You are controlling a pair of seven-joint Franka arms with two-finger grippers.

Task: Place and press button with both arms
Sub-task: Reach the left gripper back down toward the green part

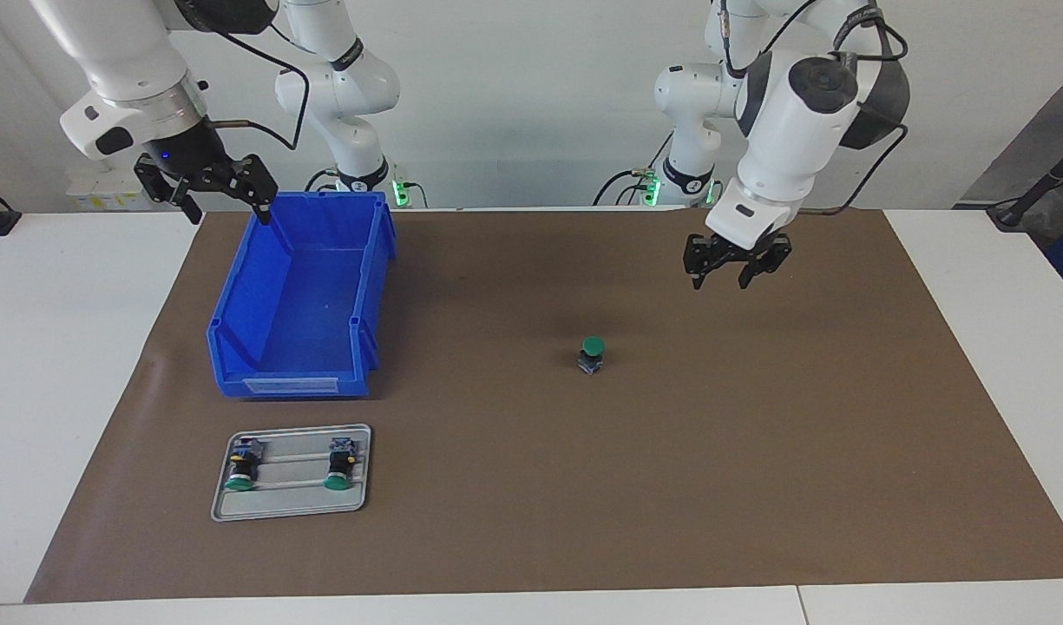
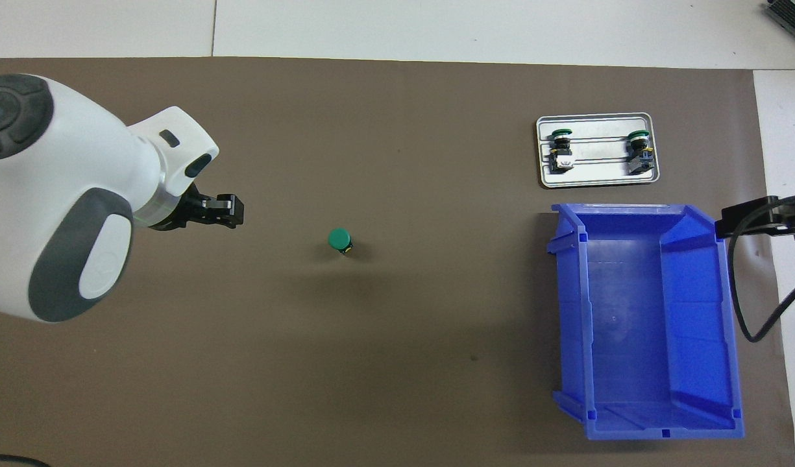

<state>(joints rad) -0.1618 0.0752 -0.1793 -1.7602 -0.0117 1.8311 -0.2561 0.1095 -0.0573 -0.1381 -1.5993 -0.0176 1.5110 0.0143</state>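
One button (image 1: 592,354) (image 2: 339,240) with a green cap stands upright on the brown mat, alone near the middle. My left gripper (image 1: 719,279) (image 2: 225,211) hangs in the air over bare mat, beside the button toward the left arm's end of the table. Its fingers are apart and hold nothing. My right gripper (image 1: 226,211) (image 2: 764,215) hovers open and empty above the blue bin's rim, at the end farthest from the right arm's base. Two more buttons (image 1: 243,463) (image 1: 340,463) lie on their sides on a grey tray (image 1: 291,510).
The blue bin (image 1: 298,382) (image 2: 644,324) is open-topped with nothing in it, at the right arm's end of the mat. The grey tray (image 2: 597,181) lies just past it, farther from the robots. White tabletop borders the brown mat (image 1: 757,486).
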